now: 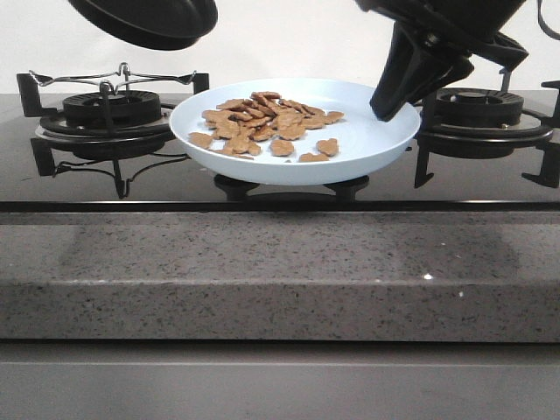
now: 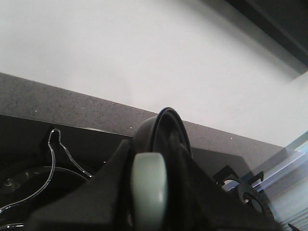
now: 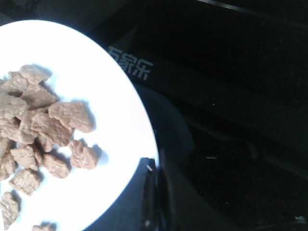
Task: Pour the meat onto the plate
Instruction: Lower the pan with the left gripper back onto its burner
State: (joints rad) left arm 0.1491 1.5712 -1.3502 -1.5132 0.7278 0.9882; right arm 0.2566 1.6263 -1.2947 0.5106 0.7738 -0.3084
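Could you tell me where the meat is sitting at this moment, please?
In the front view the meat lies heaped on the plate, left of its centre, between the two stove burners, with the right claw at the plate's right rim.

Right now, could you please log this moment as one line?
reddish-brown meat pieces: heaped on pale blue round plate | left claw: holds black frying pan aloft | right claw: at plate rim

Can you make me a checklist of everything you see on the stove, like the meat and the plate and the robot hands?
Surface: black glass stove top set in a speckled grey counter.
Job's things: meat heaped on the plate; the black pan is raised.
Clutter: nothing seen.
Grippers: left gripper shut on the pan's pale handle; right gripper at the plate's rim.
Cables: a black one curves by the right gripper's arm.
Surroundings: burner grates either side, white wall.
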